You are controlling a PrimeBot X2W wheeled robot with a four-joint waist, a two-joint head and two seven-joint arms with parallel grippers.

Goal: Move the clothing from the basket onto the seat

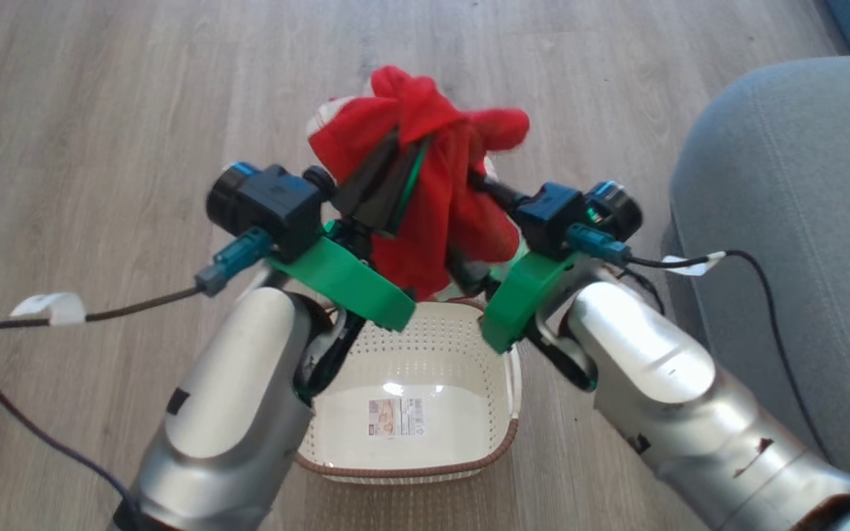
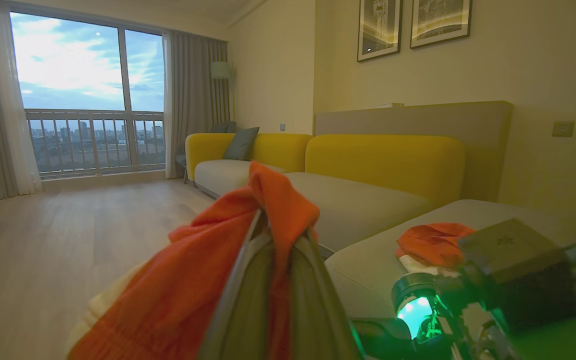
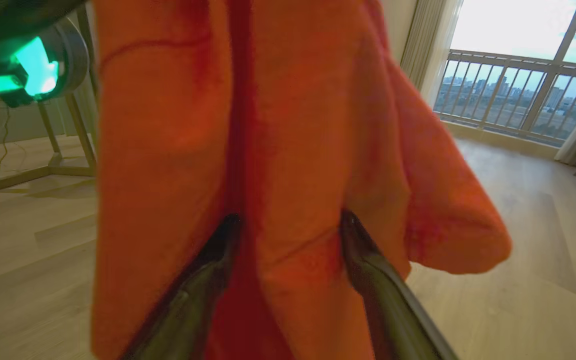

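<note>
One basket (image 1: 425, 346) sat nearest, on floor (image 1: 100, 110) below my two arms; one paper label (image 1: 395, 417) inside it. My left end effector (image 2: 280, 230) was clamped on one red garment (image 1: 432, 147), raised above basket. My right end effector (image 3: 290, 220) stood wide, same cloth hanging between its fingers. Farther right, one grey seat (image 1: 779, 184); second red garment (image 2: 430, 240) lay on it.

Pale wood floor (image 1: 100, 110), balcony window (image 2: 73, 65), curtains (image 2: 195, 100), two framed pictures (image 2: 379, 27).
</note>
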